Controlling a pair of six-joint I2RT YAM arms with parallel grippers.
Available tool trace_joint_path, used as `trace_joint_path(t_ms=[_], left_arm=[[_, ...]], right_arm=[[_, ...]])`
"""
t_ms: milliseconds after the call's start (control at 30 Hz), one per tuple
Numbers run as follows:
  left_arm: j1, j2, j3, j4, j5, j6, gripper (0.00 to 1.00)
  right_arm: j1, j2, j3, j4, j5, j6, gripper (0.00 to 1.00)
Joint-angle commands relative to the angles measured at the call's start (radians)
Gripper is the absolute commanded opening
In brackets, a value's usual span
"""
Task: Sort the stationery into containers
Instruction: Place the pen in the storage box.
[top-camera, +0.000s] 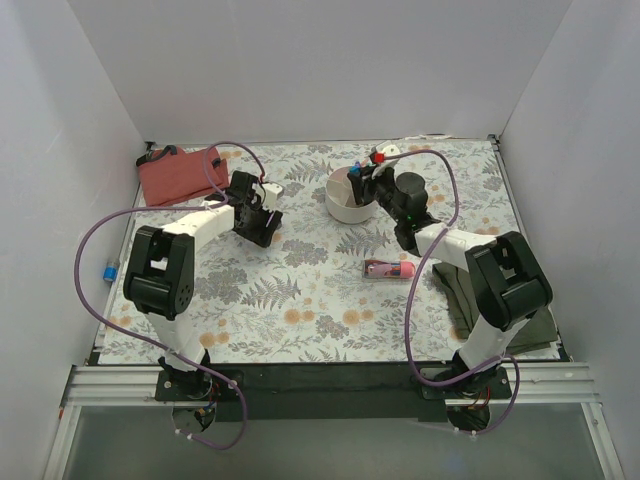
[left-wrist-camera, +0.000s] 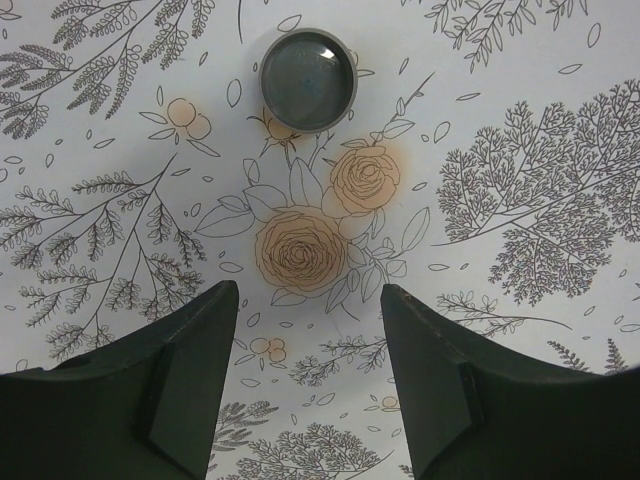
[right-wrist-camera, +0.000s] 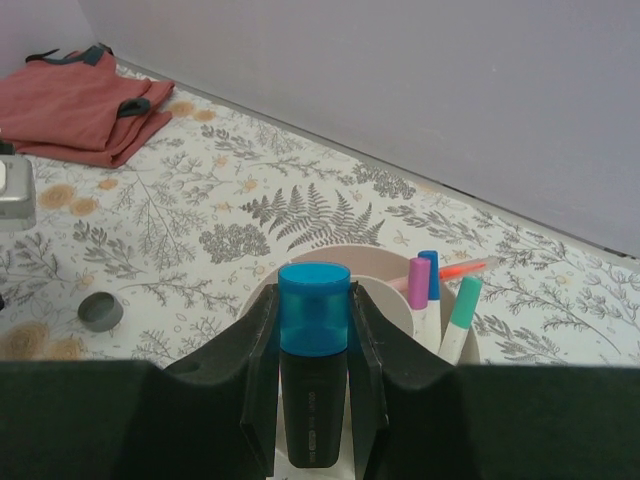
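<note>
Highlighter (right-wrist-camera: 313, 400) in right hand (right-wrist-camera: 313, 335) hides much of white tub (right-wrist-camera: 385, 272).

We see a black highlighter (right-wrist-camera: 313, 372) with a blue cap standing upright, clamped between the right fingers (right-wrist-camera: 262, 360). The white tub (right-wrist-camera: 385, 262) sits just beyond and beneath those fingers. Three white pens lean in it to their right: a pink-capped pen (right-wrist-camera: 418, 287), a blue-capped pen (right-wrist-camera: 429, 272) and a teal-capped pen (right-wrist-camera: 463, 305). An orange pen (right-wrist-camera: 466, 270) leans in the tub, its end out over the rim. A grey cylinder (left-wrist-camera: 307, 80) stands on end ahead of the left fingers (left-wrist-camera: 185, 385), apart from them. The pink tube (top-camera: 390, 268) lies flat nearer the robot than the right fingers. The red pouch (top-camera: 180, 176) lies flat, well left of the left fingers.
</note>
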Motion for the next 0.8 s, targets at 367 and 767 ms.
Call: trace_joint_path(t_ms=[367, 767], left_arm=[[-0.005, 0.024, 0.079, -0.015, 0.012, 0.004, 0.59], [-0.003, 0.038, 0.097, -0.050, 0.009, 0.012, 0.59]], right_arm=[[0.030, 0.023, -0.070, 0.204, 0.042, -0.065, 0.01], [0.068, 0.056, -0.123, 0.331, 0.195, -0.130, 0.01]])
